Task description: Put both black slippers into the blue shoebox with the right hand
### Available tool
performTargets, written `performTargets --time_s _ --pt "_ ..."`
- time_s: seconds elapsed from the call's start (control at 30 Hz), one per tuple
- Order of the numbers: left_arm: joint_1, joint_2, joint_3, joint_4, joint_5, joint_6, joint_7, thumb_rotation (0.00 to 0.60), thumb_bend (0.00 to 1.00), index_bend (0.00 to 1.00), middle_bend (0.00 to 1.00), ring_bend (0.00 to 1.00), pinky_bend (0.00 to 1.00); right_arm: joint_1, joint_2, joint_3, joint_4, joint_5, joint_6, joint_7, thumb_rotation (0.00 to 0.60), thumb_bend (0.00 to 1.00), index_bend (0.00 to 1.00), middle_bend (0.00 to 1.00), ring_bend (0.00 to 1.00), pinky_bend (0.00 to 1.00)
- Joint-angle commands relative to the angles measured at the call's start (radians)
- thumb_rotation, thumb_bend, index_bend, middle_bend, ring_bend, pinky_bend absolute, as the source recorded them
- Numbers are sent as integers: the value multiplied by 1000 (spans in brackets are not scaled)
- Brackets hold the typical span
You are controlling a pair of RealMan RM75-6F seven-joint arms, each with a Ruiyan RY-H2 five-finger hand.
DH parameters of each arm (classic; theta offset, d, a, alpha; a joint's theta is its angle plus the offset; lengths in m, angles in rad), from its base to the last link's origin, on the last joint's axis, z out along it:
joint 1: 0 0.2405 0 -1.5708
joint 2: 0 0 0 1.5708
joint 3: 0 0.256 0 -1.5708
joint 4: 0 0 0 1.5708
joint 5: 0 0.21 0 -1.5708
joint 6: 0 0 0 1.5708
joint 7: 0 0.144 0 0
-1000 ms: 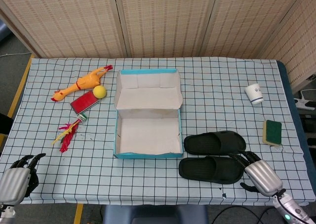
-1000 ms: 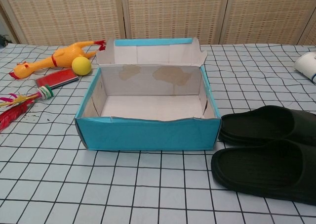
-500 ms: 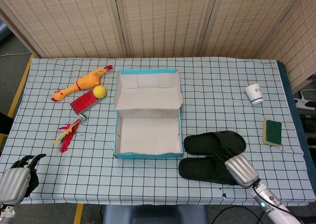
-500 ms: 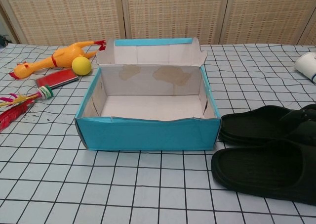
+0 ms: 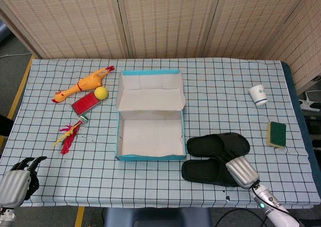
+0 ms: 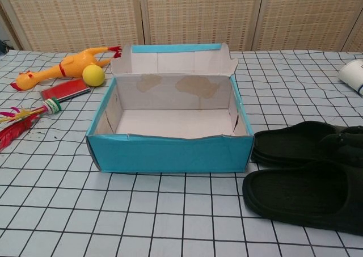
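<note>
The blue shoebox (image 5: 149, 157) stands open at the table's middle, its white inside bare and its lid folded back. Two black slippers lie side by side right of it: the far slipper (image 5: 218, 144) and the near slipper (image 5: 204, 171). My right hand (image 5: 242, 171) lies over the near slipper's right end, its dark fingers (image 5: 224, 158) reaching to the seam between the two slippers. In the chest view the fingers (image 6: 346, 137) show dark on the slippers at the right edge, and whether they grip is unclear. My left hand (image 5: 17, 181) hangs by the front left corner, holding nothing.
A rubber chicken (image 5: 83, 83), a yellow ball (image 5: 102, 92), a red flat block (image 5: 85, 103) and a feathered toy (image 5: 70, 133) lie left of the box. A white cup (image 5: 259, 94) and a green-yellow sponge (image 5: 276, 133) sit at the right, near the table's edge.
My right hand has slid left from beyond the slippers' right ends onto the near slipper. Neither slipper has moved, and the left hand stays put.
</note>
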Motion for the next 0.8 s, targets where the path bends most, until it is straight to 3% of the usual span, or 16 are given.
performTargets --time_s 0.03,0.33,0.5,0.63,0.8 --pt "0 0 0 0 -1 -2 1 600 426 211 167 188 312 5 -7 2 -1 11 -8 -9 600 104 158 198 87 182" --pt "0 1 0 -1 -1 -3 -1 600 426 213 168 188 312 14 -33 9 10 46 -16 -21 600 104 229 243 154 182" --pt "-1 2 -1 -2 -3 -6 0 600 426 215 169 189 312 4 -52 12 27 34 25 -20 600 105 359 341 254 202" --pt "-1 2 -1 -3 -4 -7 0 600 427 218 170 188 312 -7 -56 11 32 16 68 -8 600 104 486 441 359 288" --pt "-1 3 -1 -4 -5 -7 0 600 426 220 171 189 312 -18 -22 4 -4 -20 120 -12 600 104 498 450 368 297"
